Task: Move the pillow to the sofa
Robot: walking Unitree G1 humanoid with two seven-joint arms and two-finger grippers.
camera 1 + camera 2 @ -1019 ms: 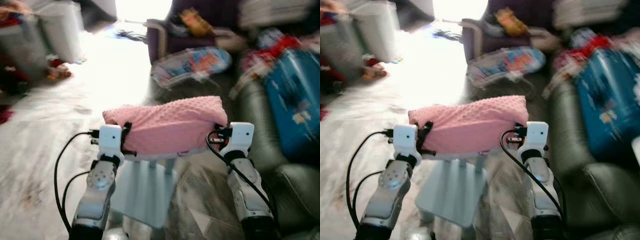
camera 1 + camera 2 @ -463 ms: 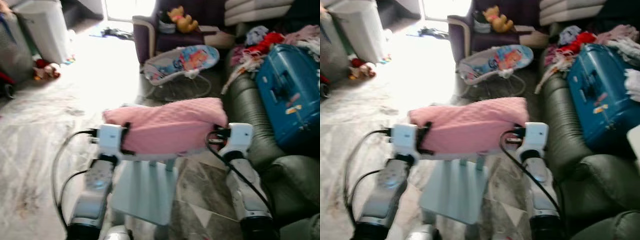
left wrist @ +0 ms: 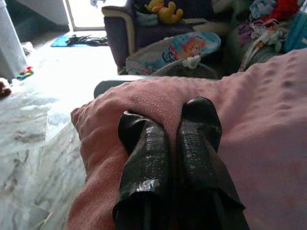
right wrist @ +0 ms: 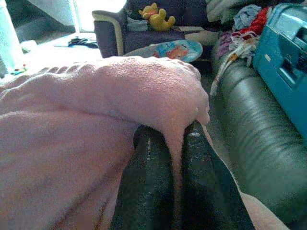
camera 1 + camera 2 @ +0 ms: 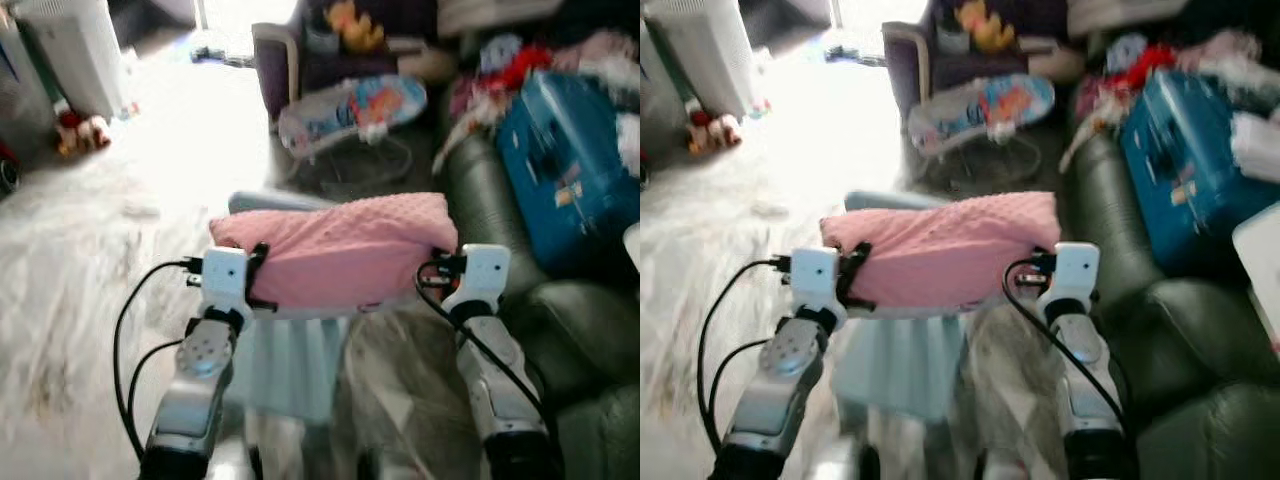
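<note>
Your left gripper and right gripper each pinch an end of the pink pillow, held aloft, long axis left-right, with the green sofa at right.

The pillow is pink with a fine dotted texture, and the fingers pressed on it are glossy black, on silver arms with white wrist blocks and black cables. To the right lies a dark green sofa carrying a bright blue suitcase and red and white clothes, while far off a yellow soft toy sits on a dark purple armchair. The floor at left is pale marbled grey, and near the armchair the baby bouncer shows a blue, orange and white print.
</note>
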